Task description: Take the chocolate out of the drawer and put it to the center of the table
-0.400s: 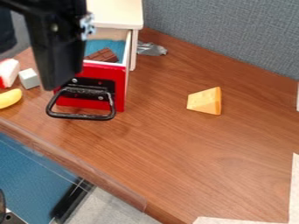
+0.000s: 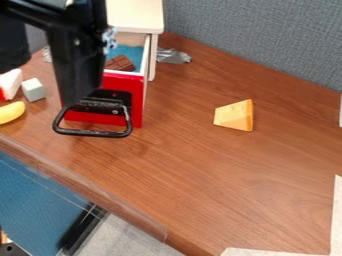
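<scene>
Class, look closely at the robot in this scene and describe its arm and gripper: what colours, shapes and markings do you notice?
The arm is black. The gripper is black too, long and straight-sided, with a small pale round dot and an irregular silvery-white patch on one edge.

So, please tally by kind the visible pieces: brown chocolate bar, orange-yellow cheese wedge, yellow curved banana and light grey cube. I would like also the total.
Brown chocolate bar, inside the open red-fronted drawer: 1
Orange-yellow cheese wedge: 1
Yellow curved banana: 1
Light grey cube: 1
Total: 4
</scene>
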